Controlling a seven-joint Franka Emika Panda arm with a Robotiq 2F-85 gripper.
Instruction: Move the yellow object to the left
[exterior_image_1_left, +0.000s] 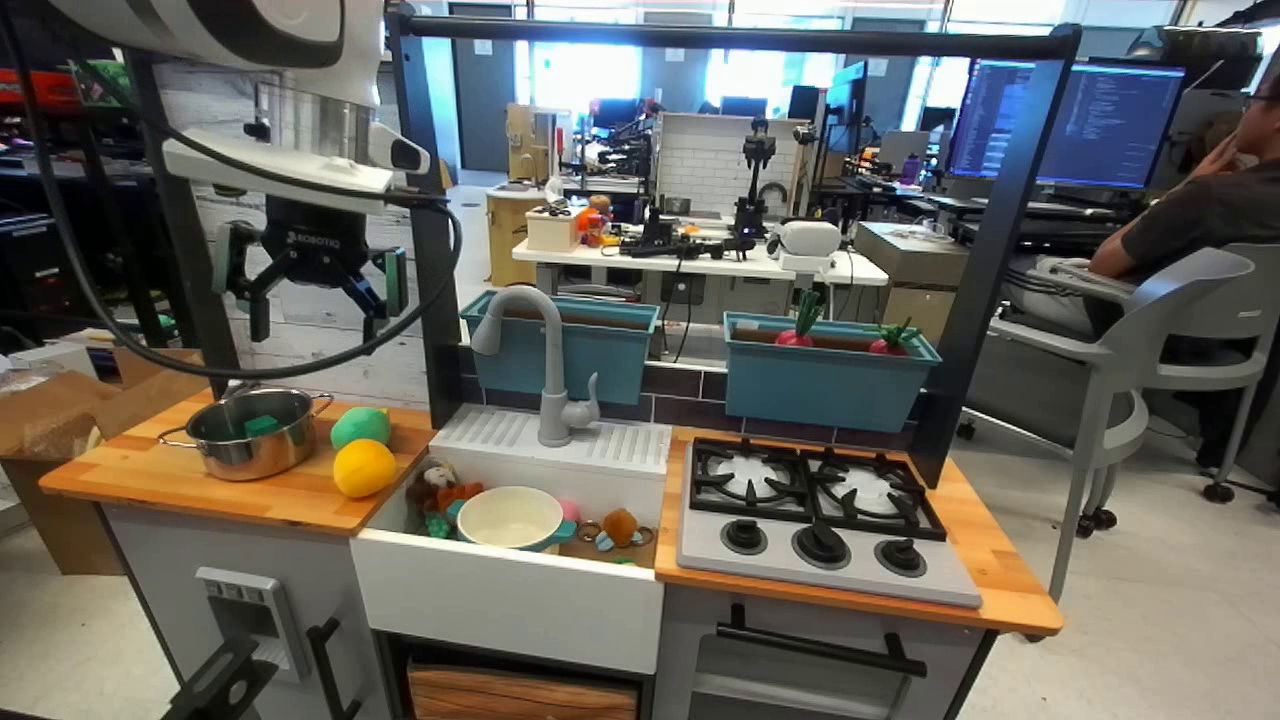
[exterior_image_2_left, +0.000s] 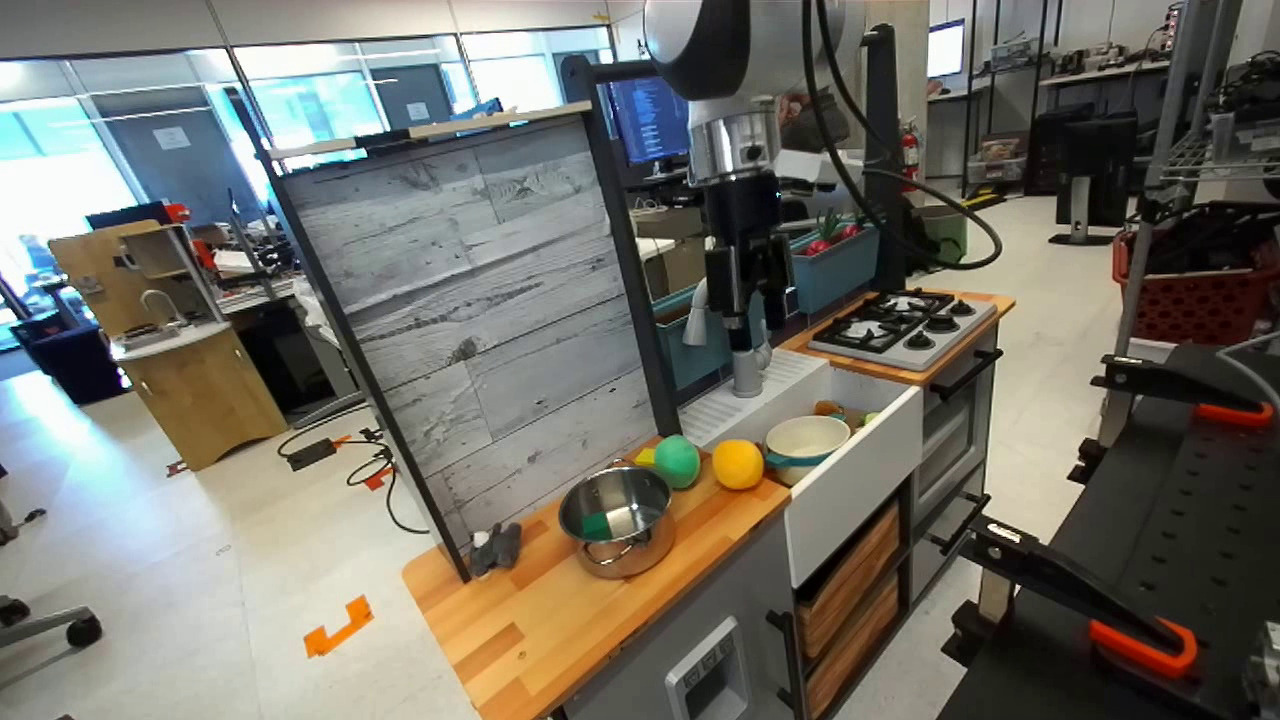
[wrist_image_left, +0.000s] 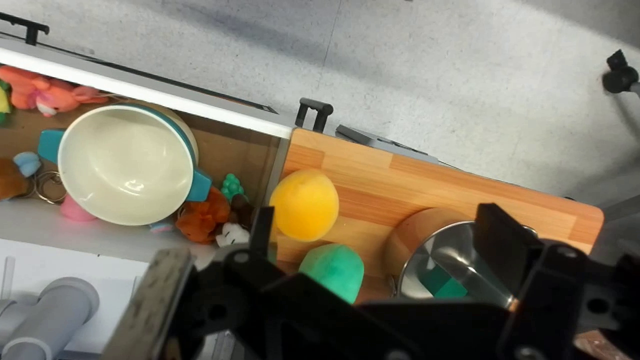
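Note:
The yellow object (exterior_image_1_left: 364, 468) is a rounded yellow-orange ball on the wooden counter, close to the sink's edge. It also shows in an exterior view (exterior_image_2_left: 738, 464) and in the wrist view (wrist_image_left: 305, 205). A green ball (exterior_image_1_left: 360, 428) sits right beside it, toward the back; it also shows in an exterior view (exterior_image_2_left: 676, 462) and partly behind the gripper in the wrist view (wrist_image_left: 336, 270). My gripper (exterior_image_1_left: 316, 325) is open and empty, high above the counter. In the wrist view the fingers (wrist_image_left: 375, 220) are wide apart, with the yellow object near the left finger's tip.
A steel pot (exterior_image_1_left: 262, 435) with a green block inside stands beside the balls. The sink (exterior_image_1_left: 500, 590) holds a cream pot (exterior_image_1_left: 510, 518) and several toys. A grey faucet (exterior_image_1_left: 553, 370) and a black side post (exterior_image_1_left: 425, 230) rise nearby. A grey toy (exterior_image_2_left: 496, 548) lies at the counter's end.

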